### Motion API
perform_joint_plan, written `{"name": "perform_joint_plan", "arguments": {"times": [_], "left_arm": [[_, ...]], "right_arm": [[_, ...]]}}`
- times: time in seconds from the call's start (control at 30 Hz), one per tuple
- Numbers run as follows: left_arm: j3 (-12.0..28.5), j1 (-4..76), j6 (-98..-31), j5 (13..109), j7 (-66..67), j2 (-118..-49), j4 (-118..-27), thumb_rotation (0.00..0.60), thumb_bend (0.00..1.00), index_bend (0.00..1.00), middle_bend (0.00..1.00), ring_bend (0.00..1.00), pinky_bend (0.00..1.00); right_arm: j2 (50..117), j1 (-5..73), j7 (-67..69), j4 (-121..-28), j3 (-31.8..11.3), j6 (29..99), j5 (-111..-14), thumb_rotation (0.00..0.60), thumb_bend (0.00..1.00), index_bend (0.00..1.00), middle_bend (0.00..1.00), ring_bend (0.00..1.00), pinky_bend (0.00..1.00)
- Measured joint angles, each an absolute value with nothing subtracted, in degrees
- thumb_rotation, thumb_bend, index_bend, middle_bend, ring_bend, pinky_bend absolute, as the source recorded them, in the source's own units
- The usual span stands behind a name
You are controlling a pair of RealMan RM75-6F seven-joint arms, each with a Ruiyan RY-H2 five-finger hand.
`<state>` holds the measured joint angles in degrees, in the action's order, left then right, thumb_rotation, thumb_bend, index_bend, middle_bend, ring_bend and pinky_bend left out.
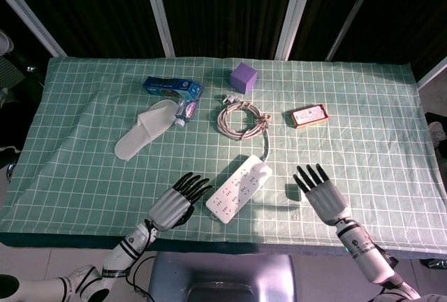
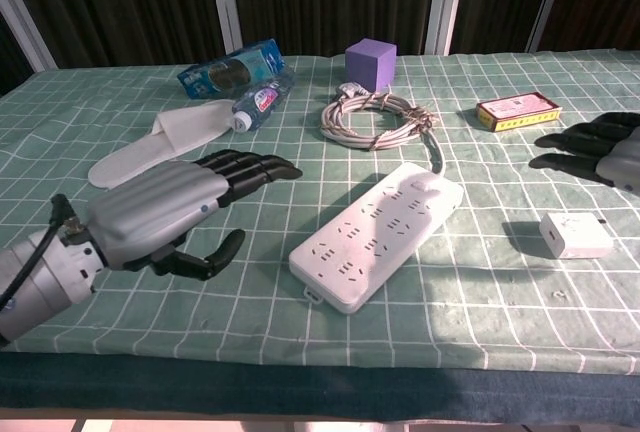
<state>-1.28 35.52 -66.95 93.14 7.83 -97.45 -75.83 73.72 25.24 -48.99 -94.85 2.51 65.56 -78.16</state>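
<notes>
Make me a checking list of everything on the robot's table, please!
Surface: table with green checked cloth, a few wrinkles.
Job's things: white power strip lies flat between the hands; small white plug block lies beside the right hand.
Clutter: white slipper, water bottle, blue packet, purple cube, small orange box.
Hands: left hand open, holding nothing; right hand open, holding nothing.
Cables: the strip's coiled cord behind it.
Surroundings: dark curtains with pale posts.
</notes>
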Motion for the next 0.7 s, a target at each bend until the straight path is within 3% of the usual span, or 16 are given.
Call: {"name": "perform_joint_plan", "arguments": {"times": [0.2,0.43,0.7], "left_arm": [[-3.16,30.39,-73.99,93.36,7.69,-87.44,-80.88,0.6,0.61,0.0,0.0,0.0,0.07],[-5.35,19.0,-86.28,90.55,5.49,-76.14,-83.06,0.6,0.59,0.0,0.0,0.0,0.06],[-6.04,14.84,-87.25,88.05,1.54,-72.42,-81.99,0.6,0.59,0.0,0.0,0.0,0.06]], "right_arm": [[67.97,19.98,-35.1,-100.25,2.95,76.77,-83.95,0.6,0.17,0.0,0.0,0.0,0.02],[65.22,10.07,-17.38,-98.38,2.69,92.91,-86.52,0.6,0.15,0.0,0.0,0.0,0.0],[64.9,5.67,-9.24,-92.71,1.68,92.84,-85.53,0.6,0.15,0.0,0.0,0.0,0.0]]}}
